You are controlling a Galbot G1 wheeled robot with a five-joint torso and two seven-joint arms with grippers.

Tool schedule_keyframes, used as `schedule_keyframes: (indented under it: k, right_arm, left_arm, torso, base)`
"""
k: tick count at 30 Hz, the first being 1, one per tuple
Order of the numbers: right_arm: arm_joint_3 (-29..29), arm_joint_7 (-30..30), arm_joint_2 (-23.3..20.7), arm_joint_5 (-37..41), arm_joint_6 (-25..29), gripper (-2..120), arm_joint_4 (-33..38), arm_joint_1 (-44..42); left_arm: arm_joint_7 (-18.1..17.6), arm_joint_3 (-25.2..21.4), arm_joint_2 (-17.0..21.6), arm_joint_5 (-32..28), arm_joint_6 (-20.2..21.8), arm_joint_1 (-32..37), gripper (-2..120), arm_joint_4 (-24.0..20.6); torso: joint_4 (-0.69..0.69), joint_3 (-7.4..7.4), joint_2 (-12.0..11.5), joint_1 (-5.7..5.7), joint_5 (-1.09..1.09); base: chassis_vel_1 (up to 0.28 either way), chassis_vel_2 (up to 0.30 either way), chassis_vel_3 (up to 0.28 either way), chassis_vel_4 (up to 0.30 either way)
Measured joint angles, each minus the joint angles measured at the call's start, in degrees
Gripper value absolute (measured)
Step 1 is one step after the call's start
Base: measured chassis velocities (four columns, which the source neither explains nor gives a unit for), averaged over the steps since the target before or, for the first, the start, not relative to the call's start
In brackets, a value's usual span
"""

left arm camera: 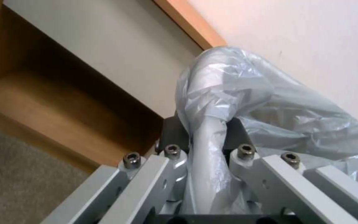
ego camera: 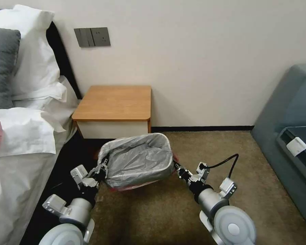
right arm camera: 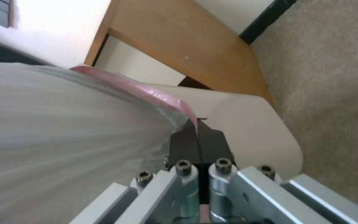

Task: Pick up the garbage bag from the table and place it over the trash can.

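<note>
head view: garbage bag [ego camera: 139, 160] draped over trash can [ego camera: 124, 185] on carpet [ego camera: 180, 211], just in front of table [ego camera: 115, 102]; pinkish-red edge shows low at front. Left gripper [ego camera: 103, 166] at bag's left rim, right gripper [ego camera: 177, 169] at right rim. Bed [ego camera: 20, 136] to the left.
left wrist view: left gripper [left arm camera: 206, 137] jaws narrow, bunched grey garbage bag [left arm camera: 245, 93] running between them; table [left arm camera: 54, 102] shelf behind.
right wrist view: right gripper [right arm camera: 197, 137] jaws pressed together on pink edge of garbage bag [right arm camera: 63, 124]; cream trash can [right arm camera: 245, 124] wall just beside; table [right arm camera: 179, 40] beyond.
</note>
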Motion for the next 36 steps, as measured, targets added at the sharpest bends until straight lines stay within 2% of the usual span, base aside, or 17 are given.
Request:
schedule_keyframes:
  k: [3, 5, 7, 10, 11, 15, 18, 19, 22, 23, 26, 27, 31, 32, 34, 35, 36]
  right_arm:
    - [0.2, -0.8, 0.0, -0.2, -0.6, 6, 0.1, -0.4]
    - [0.7, -2.1, -0.6, -0.9, -1.0, 15, 0.8, -1.6]
    - [0.8, -2.4, -0.9, -1.1, -1.0, 18, 1.2, -2.2]
    - [1.8, -3.0, -1.9, -1.4, -1.0, 35, 3.7, -4.6]
    - [1.8, -3.0, -1.9, -1.4, -1.0, 35, 3.7, -4.6]
    - [2.7, -2.5, -2.8, -2.0, 0.3, 48, 6.4, -7.1]
    - [4.6, -2.9, -4.0, -2.7, 2.0, 62, 10.8, -8.9]
    - [4.6, -2.9, -4.0, -2.7, 2.0, 62, 10.8, -8.9]
    - [5.5, -4.2, -7.6, -3.2, 3.9, 79, 16.1, -5.9]
    - [5.5, -4.2, -7.6, -3.2, 3.9, 79, 16.1, -5.9]
    - [4.4, -11.1, -13.6, -6.0, 3.9, 93, 17.1, -0.4]
    - [4.4, -11.1, -13.6, -6.0, 3.9, 93, 17.1, -0.4]
    - [-3.2, -18.3, -23.7, -8.3, 0.1, 100, 13.0, 15.1]
    - [-3.2, -18.3, -23.7, -8.3, 0.1, 100, 13.0, 15.1]
    - [-8.6, -20.5, -26.7, -9.6, -1.3, 100, 10.8, 23.2]
    - [-15.0, -22.4, -28.1, -11.5, -2.5, 100, 8.3, 30.9]
    - [-18.2, -23.7, -28.5, -13.0, -2.9, 100, 6.9, 34.6]
  left_arm:
    - [0.0, -0.2, 0.0, -0.1, 0.0, 0.0, 8, 0.0]
    - [0.0, -0.7, 0.0, -0.3, 0.0, -0.1, 8, 0.0]
    - [0.0, -1.0, 0.0, -0.3, 0.0, -0.2, 8, 0.1]
    - [-0.1, -2.5, 0.0, -0.7, 0.0, -0.6, 8, 0.8]
    - [-0.1, -2.5, 0.0, -0.7, 0.0, -0.6, 8, 0.8]
    - [-0.4, -3.7, 0.1, -0.7, 0.0, -1.0, 8, 1.6]
    - [-0.7, -4.2, 0.1, -0.4, 0.0, -0.9, 8, 1.8]
    - [-0.7, -4.2, 0.1, -0.4, 0.0, -0.9, 8, 1.8]
    - [-0.9, -3.5, 0.4, 1.9, 0.0, -1.2, 8, 2.3]
    - [-0.9, -3.5, 0.4, 1.9, 0.0, -1.2, 8, 2.3]
    - [-0.8, -2.0, 1.1, 6.1, -0.2, -1.1, 8, 2.4]
    - [-0.8, -2.0, 1.1, 6.1, -0.2, -1.1, 8, 2.4]
    - [-0.1, 0.3, 2.0, 11.6, -1.1, -0.8, 8, 2.5]
    - [-0.1, 0.3, 2.0, 11.6, -1.1, -0.8, 8, 2.5]
    - [0.1, 1.0, 2.1, 13.7, -1.3, -0.7, 8, 2.5]
    - [0.5, 1.5, 2.1, 15.7, -1.6, -0.4, 8, 2.5]
    - [0.7, 1.6, 2.1, 16.9, -1.8, -0.3, 8, 2.5]
  torso:
    - [0.00, 0.00, 0.0, 0.00, 0.00]
    - [0.00, 0.00, 0.0, 0.00, -0.01]
    - [0.00, 0.00, 0.0, -0.01, 0.00]
    - [0.00, 0.00, 0.0, 0.00, -0.01]
    - [0.00, 0.00, 0.0, 0.00, -0.01]
    - [0.00, 0.00, 0.0, 0.00, 0.00]
    - [-0.01, 0.00, 0.0, 0.00, 0.00]
    - [-0.01, 0.00, 0.0, 0.00, 0.00]
    - [-0.01, 0.00, 0.0, 0.00, 0.00]
    - [-0.01, 0.00, 0.0, 0.00, 0.00]
    - [-0.02, 0.00, 0.0, 0.00, 0.00]
    - [-0.02, 0.00, 0.0, 0.00, 0.00]
    - [0.00, 0.00, 0.0, -0.01, 0.01]
    - [0.00, 0.00, 0.0, -0.01, 0.01]
    - [0.02, 0.00, 0.0, -0.01, 0.00]
    - [0.00, 0.00, 0.0, 0.00, -0.01]
    - [0.00, 0.01, 0.0, -0.01, 0.00]
  base:
    - [0.000, 0.000, 0.000, 0.000]
    - [0.000, 0.000, 0.000, 0.000]
    - [0.000, 0.000, 0.000, 0.000]
    - [0.000, 0.000, 0.000, 0.000]
    - [0.000, 0.000, 0.000, 0.000]
    - [0.000, 0.000, 0.000, 0.000]
    - [0.000, 0.000, 0.000, 0.000]
    - [0.000, 0.000, 0.000, 0.000]
    - [0.000, 0.000, 0.000, 0.000]
    - [0.000, 0.000, 0.000, 0.000]
    - [0.000, 0.000, 0.000, 0.000]
    - [0.000, 0.000, 0.000, 0.000]
    - [0.000, 0.000, 0.000, 0.000]
    - [0.000, 0.000, 0.000, 0.000]
    - [0.000, 0.000, 0.000, 0.000]
    - [0.000, 0.000, 0.000, 0.000]
    - [0.000, 0.000, 0.000, 0.000]
